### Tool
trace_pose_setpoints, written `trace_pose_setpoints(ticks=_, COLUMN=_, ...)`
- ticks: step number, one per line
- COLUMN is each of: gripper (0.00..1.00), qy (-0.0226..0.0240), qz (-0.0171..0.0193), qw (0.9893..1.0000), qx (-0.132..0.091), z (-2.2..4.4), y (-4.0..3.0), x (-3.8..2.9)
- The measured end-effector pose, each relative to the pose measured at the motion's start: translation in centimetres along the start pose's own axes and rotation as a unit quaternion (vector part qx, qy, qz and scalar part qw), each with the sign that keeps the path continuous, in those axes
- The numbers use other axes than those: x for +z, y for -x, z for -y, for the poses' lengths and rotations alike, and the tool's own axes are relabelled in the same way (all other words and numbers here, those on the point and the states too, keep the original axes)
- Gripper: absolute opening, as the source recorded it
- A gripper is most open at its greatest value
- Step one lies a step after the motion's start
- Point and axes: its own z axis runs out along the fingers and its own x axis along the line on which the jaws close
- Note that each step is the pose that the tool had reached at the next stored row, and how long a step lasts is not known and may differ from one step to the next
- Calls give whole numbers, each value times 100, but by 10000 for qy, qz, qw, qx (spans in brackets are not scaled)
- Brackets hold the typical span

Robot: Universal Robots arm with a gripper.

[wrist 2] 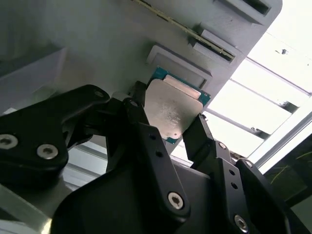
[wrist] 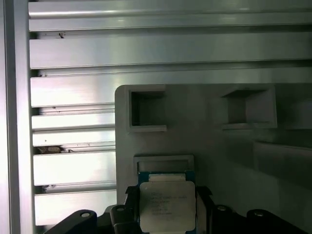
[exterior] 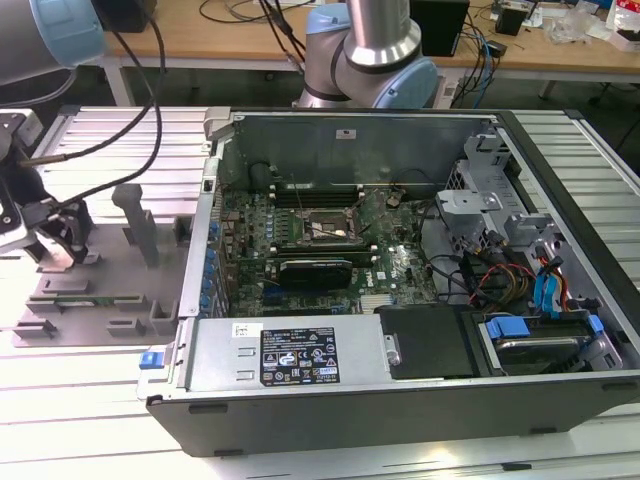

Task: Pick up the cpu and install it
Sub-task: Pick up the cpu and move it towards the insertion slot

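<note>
- One of two steps under way; none finished.
- Grips the cpu [wrist 2: 170,105] by two opposite edges, with the gripper [wrist 2: 170,114] closed and fingers [wrist 2: 146,136] pressed against it in both wrist views.
- Holds it low over a recess of the grey fixture plate [wrist: 219,146], near that plate's edge on the exterior view's left; cannot tell whether lifted clear or touching.
- Sits well apart from the open computer case [exterior: 400,400], further along the slatted table [exterior: 100,130].
- Leaves the install undone: looks unfilled at the socket [exterior: 328,228] on the motherboard [exterior: 400,265], judging from the exterior view.
- Puts progress at the grasp stage; carry-over and seating left.
</note>
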Motion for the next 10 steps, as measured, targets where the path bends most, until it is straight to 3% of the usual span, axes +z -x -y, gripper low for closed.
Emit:
trace_pose_setpoints(ticks=5, gripper=55, qy=0, qz=0, qw=10000, qx=0, z=-5, y=5, x=-114)
trace_pose_setpoints(ticks=10, gripper=55, qy=0, qz=0, qw=10000, qx=0, z=-7, y=8, x=-176)
